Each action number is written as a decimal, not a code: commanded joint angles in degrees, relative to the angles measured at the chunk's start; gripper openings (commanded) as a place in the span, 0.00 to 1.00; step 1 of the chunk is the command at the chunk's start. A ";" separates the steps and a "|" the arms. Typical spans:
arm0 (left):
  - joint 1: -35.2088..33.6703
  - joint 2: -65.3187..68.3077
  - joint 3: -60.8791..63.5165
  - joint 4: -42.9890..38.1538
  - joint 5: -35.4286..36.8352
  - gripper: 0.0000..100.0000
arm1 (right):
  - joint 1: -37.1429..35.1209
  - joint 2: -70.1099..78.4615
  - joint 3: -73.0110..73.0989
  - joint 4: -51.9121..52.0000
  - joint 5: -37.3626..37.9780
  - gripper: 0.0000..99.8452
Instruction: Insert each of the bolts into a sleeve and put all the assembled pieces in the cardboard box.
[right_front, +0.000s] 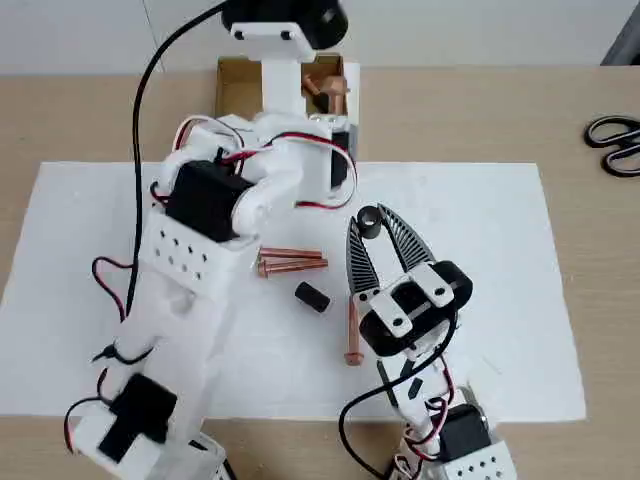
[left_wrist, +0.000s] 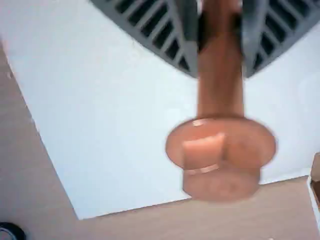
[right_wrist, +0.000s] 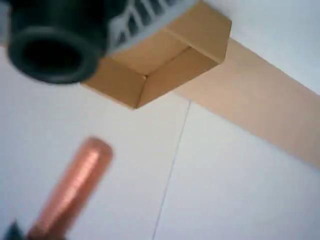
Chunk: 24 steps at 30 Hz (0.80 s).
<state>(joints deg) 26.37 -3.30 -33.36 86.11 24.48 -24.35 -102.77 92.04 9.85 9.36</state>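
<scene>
Wooden table (right_front: 90, 110): white paper sheet (right_front: 500, 300) across centre frame, cardboard box (right_front: 235, 88) upper centre, scissors (right_front: 615, 140) at upper right edge; on sheet, clustered copper bolts (right_front: 290, 262), black sleeve (right_front: 312, 297), lone bolt (right_front: 353, 330) lower centre.

Overhead and close right wrist views share the cardboard box (right_front: 232, 92) (right_wrist: 165, 70).

The right gripper (right_front: 373, 216) pinches a black sleeve (right_front: 369, 225) over the white paper (right_front: 480, 250), with one bolt (right_front: 352, 330) lying just beside its fingers. Two more bolts (right_front: 290, 261) and a loose sleeve (right_front: 312, 297) lie between the arms. The left arm (right_front: 200, 250) stretches to the cardboard box (right_front: 235, 85), where what looks like a copper bolt (right_front: 327, 90) shows by its wrist.
</scene>
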 joint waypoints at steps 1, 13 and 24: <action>-0.35 -8.18 -0.40 -0.44 -0.18 0.01 | 0.57 -1.01 -0.35 -1.27 0.35 0.00; 0.00 -20.57 13.93 -1.93 -4.92 0.01 | 0.57 -1.01 2.81 -1.54 0.18 0.00; 5.36 -36.31 52.35 -38.42 -5.10 0.01 | 0.57 -1.01 2.73 -1.45 0.18 0.00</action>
<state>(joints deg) 30.07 -33.19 9.63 58.77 19.82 -24.35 -102.77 95.38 9.76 9.36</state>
